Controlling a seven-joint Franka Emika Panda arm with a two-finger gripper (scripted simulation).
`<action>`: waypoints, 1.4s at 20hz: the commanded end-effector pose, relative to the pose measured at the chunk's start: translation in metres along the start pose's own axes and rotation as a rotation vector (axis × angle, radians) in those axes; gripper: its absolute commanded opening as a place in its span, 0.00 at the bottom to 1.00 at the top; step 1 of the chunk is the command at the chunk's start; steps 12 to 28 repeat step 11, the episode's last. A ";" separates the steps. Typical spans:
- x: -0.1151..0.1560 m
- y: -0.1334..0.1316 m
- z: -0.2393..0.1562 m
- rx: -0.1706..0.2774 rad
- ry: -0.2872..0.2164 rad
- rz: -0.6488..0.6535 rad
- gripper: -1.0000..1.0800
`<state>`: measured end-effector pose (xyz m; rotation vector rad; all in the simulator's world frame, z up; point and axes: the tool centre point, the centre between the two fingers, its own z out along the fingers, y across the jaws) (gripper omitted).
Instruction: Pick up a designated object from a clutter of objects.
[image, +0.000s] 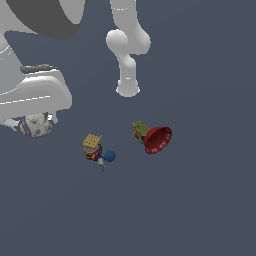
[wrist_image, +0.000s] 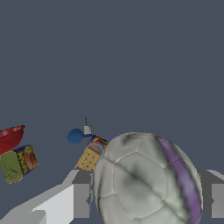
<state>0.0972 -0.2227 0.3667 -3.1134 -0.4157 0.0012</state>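
The arm reaches in at the exterior view's left, its tool (image: 37, 122) pinching the whitish ball (image: 36, 125) between its fingers (wrist_image: 81, 200), well apart from the tan-topped block (image: 92, 146), blue ball (image: 109, 156), green-yellow toy (image: 140, 130) and red bowl (image: 158, 139) on the worktop (image: 200, 210)

No text, label, brand, number or sign can be read on anything here.

Glossy white rounded arm links (image: 127, 55) with dark grey joint bands; pale grey blocky claw (wrist_image: 144, 199).
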 end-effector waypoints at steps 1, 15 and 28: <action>0.000 0.007 -0.007 0.000 0.001 -0.001 0.00; 0.001 0.017 -0.017 0.000 0.001 -0.001 0.00; 0.001 0.017 -0.017 0.000 0.001 -0.001 0.00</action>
